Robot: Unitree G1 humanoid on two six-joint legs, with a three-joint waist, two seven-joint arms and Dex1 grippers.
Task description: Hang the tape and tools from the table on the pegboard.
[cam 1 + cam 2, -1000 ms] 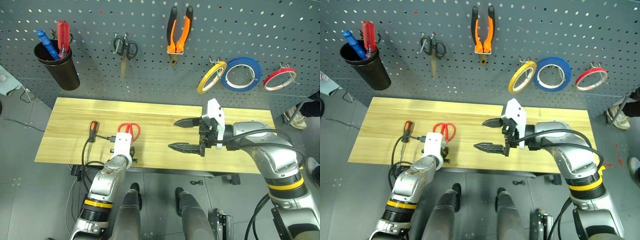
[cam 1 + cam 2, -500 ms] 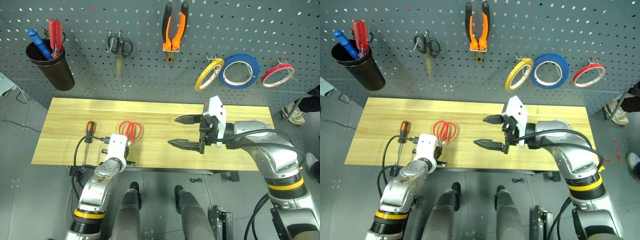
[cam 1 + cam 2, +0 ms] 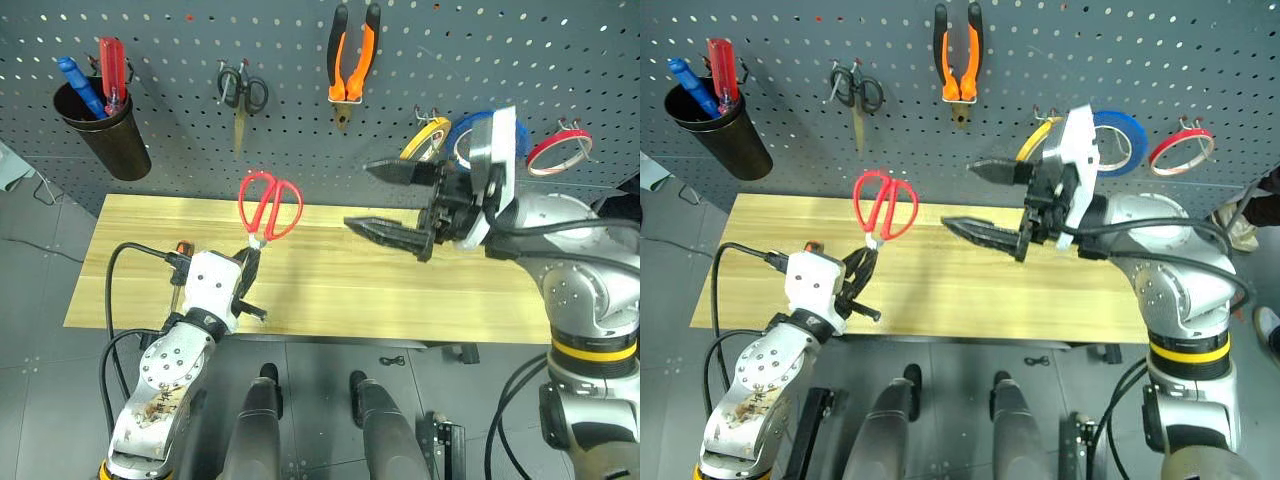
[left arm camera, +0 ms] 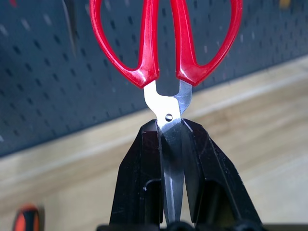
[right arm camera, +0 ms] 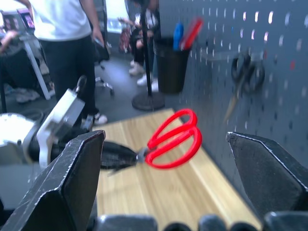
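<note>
My left gripper [image 3: 250,258] is shut on the blades of the red-handled scissors [image 3: 270,205]. They are held handles-up above the table [image 3: 420,290], in front of the pegboard [image 3: 520,50]. In the left wrist view the black fingers [image 4: 139,183] clamp the steel blades just below the pivot. My right gripper [image 3: 358,194] hangs open and empty to the right of the scissors, pointing left. It partly covers the blue tape [image 3: 1130,135], which hangs on the pegboard. The orange-and-black pliers [image 3: 350,60] hang higher up. The screwdriver [image 3: 183,247] lies on the table, mostly hidden by my left hand.
On the pegboard hang a yellow tape ring [image 3: 425,138], a red tape ring [image 3: 560,152], small black scissors [image 3: 242,95] and a black cup [image 3: 105,125] holding blue and red tools. People [image 5: 67,43] stand off to the left of the table.
My left gripper has lifted the red scissors off the table and tipped them handles-up toward the pegboard. The right gripper has risen, still open.
</note>
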